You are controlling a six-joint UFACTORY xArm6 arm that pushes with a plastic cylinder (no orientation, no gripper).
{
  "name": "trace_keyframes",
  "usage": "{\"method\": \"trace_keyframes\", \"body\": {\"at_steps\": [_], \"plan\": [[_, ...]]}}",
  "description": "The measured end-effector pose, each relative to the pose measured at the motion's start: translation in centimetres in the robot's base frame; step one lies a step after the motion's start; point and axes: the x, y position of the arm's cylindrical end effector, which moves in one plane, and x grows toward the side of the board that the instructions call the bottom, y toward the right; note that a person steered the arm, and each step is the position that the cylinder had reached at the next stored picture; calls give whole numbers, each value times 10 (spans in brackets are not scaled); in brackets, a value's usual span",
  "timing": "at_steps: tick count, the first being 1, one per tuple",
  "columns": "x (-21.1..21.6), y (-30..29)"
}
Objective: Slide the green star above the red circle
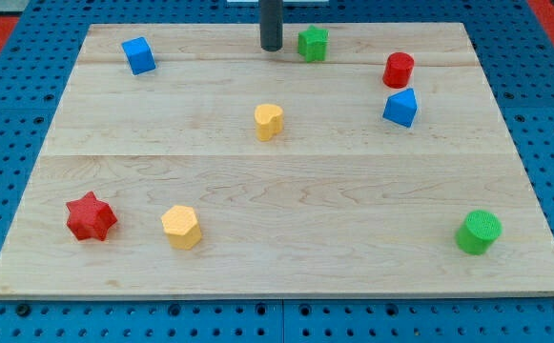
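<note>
The green star [313, 43] lies near the board's top edge, a little right of centre. The red circle [399, 70] stands to its right and slightly lower, near the top right. My tip [271, 48] is down on the board just left of the green star, with a small gap between them. The rod rises out of the view's top.
A blue block [400, 108] sits just below the red circle. A yellow heart [269, 122] is mid-board, a blue cube [138, 55] top left, a red star [91, 216] and yellow hexagon [181, 227] bottom left, a green cylinder [478, 232] bottom right. The wooden board [277, 181] rests on a blue pegboard.
</note>
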Motion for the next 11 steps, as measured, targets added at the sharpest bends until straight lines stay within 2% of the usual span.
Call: {"method": "trace_keyframes", "body": {"at_steps": [4,5,7,9,10,11], "plan": [[-4,108],[-4,117],[-4,108],[-3,145],[-3,144],[19,96]]}}
